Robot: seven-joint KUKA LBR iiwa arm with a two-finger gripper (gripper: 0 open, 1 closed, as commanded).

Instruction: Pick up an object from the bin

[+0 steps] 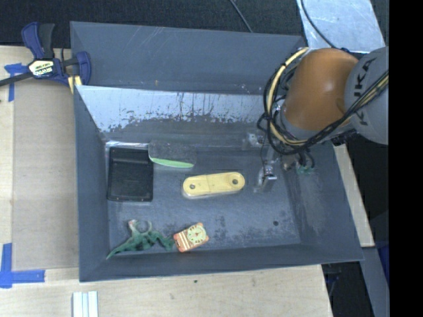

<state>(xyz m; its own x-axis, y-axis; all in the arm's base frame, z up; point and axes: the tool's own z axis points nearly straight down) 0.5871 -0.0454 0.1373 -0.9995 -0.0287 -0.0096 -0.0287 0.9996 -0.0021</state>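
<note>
1. The fingers [267, 176] hung low over the bin floor at the bin's 3 o'clock side. Whether they were spread or closed could not be told, and nothing showed between them.
2. The nearest thing was a yellow oblong piece [213, 185], flat, with rounded ends and a round mark near each end. It lay flat on the floor near the middle of the bin, just beside the fingers at their 9 o'clock, with a narrow gap between.
3. Further out towards 9 o'clock lay a thin green strip [170, 163], then a black rectangular box [130, 174].
4. Towards 7 o'clock, by the near wall, sat a small orange-and-yellow item [191, 237] touching a green toy lizard [137, 242].
5. Above the fingers, the wrist carried an orange cover [320, 88] ringed with cables [277, 104].
6. The grey metal bin [198, 111] had scuffed, sloping walls and stood on a pale tabletop [39, 177].
</note>
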